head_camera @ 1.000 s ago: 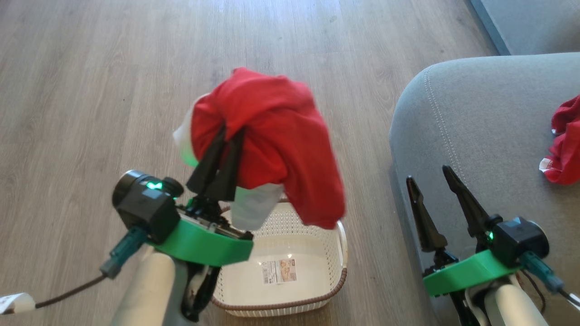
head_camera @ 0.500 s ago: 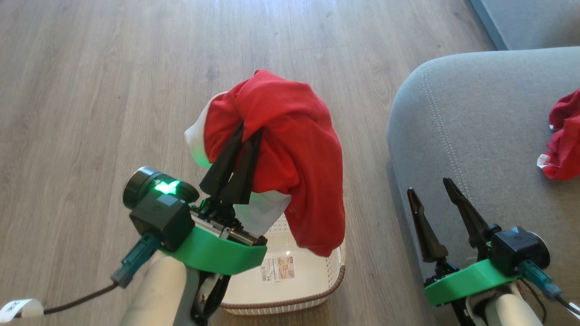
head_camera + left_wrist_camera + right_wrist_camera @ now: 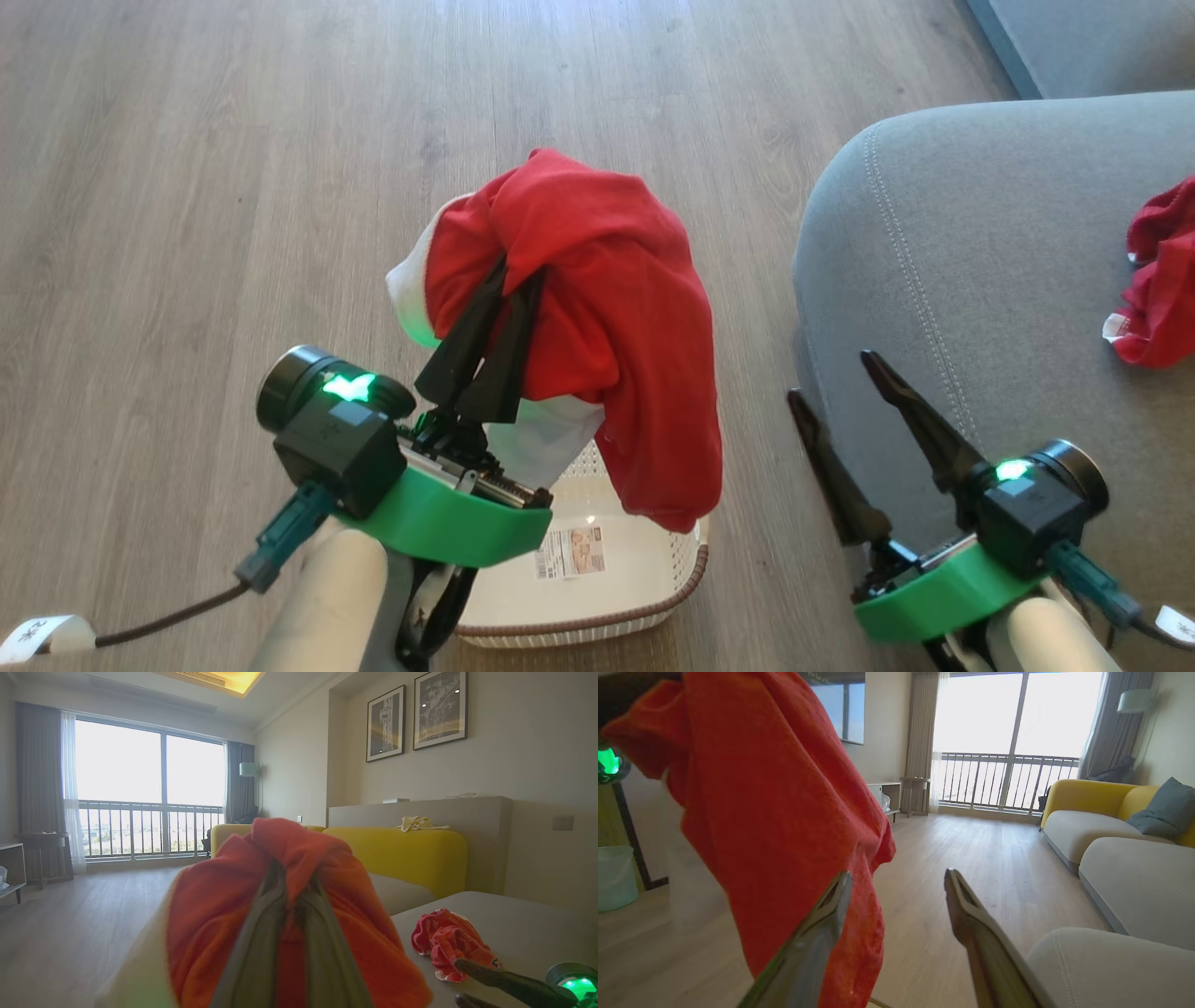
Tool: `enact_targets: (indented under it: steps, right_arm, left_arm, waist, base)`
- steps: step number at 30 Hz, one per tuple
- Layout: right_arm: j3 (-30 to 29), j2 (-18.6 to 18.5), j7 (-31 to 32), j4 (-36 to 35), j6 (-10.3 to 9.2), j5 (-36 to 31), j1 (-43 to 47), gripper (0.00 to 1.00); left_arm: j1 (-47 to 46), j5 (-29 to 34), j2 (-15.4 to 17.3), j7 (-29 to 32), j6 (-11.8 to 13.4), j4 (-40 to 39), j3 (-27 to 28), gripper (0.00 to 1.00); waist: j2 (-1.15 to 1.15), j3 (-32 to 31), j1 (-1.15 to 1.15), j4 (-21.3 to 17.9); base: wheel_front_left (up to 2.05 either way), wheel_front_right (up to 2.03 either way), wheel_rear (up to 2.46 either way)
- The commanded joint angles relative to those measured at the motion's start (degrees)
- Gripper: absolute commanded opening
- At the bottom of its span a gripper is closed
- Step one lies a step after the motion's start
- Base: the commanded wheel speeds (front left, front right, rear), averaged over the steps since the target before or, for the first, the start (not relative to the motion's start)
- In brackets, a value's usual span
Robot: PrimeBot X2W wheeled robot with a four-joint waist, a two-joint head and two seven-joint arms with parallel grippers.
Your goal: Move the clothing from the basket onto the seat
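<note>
My left gripper (image 3: 513, 280) is shut on a red piece of clothing (image 3: 607, 327) with white trim, held up above the basket (image 3: 597, 627); the fabric drapes over the fingers and hangs down to the basket's far right corner. The cream basket sits on the floor with a barcode sticker on its bottom. In the left wrist view the gripper (image 3: 292, 877) is wrapped in the clothing (image 3: 219, 905). Another red garment (image 3: 1158, 280) lies on the grey seat (image 3: 980, 233) at the right. Over the seat's left edge, my right gripper (image 3: 831, 376) stands open and holds nothing; its wrist view (image 3: 898, 873) shows the hanging clothing (image 3: 775, 812) to its left.
Wooden floor (image 3: 233, 187) surrounds the basket. A yellow sofa (image 3: 397, 854) with grey cushions stands beyond the seat. The right wrist view has a pale green bin (image 3: 616, 877) at the left and a low cabinet (image 3: 885, 798) near the window.
The left gripper has carried the red clothing a little to the right, toward the seat. The right gripper has swung left and tilted. The head view has shifted slightly.
</note>
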Motion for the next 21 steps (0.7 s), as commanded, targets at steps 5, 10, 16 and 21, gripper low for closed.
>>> enact_targets:
  steps: [5, 10, 16, 21]
  right_arm:
    - [5.8, -4.9, -0.3, -6.8, -0.01, 1.0, -1.8, 1.0]
    - [7.3, -6.1, -0.3, -9.6, -0.01, 2.2, -0.5, 1.0]
    - [7.5, -4.9, -0.3, -10.1, -0.01, 2.4, -0.1, 1.0]
    - [9.1, -4.9, -0.3, -9.8, -0.01, 2.4, -0.5, 1.0]
  left_arm:
    - [-2.5, 0.6, 0.4, -0.5, -0.4, -1.6, 2.4, 0.0]
    - [-2.4, 0.8, 0.4, -0.5, -0.4, -1.5, 2.6, 0.0]
    - [-2.5, 0.7, 0.4, -0.5, -0.4, -1.6, 2.6, 0.0]
    - [-2.9, 0.2, 0.4, -0.5, -0.4, -1.8, 1.6, 0.0]
  waist:
    - [0.0, 0.3, 0.0, -0.1]
    - [0.0, 0.6, 0.0, -0.2]
    - [0.0, 0.9, 0.0, -0.4]
    - [0.0, 0.9, 0.0, -0.2]
  base:
    - [0.0, 0.0, 0.0]
    - [0.0, 0.0, 0.0]
    - [0.0, 0.0, 0.0]
    - [0.0, 0.0, 0.0]
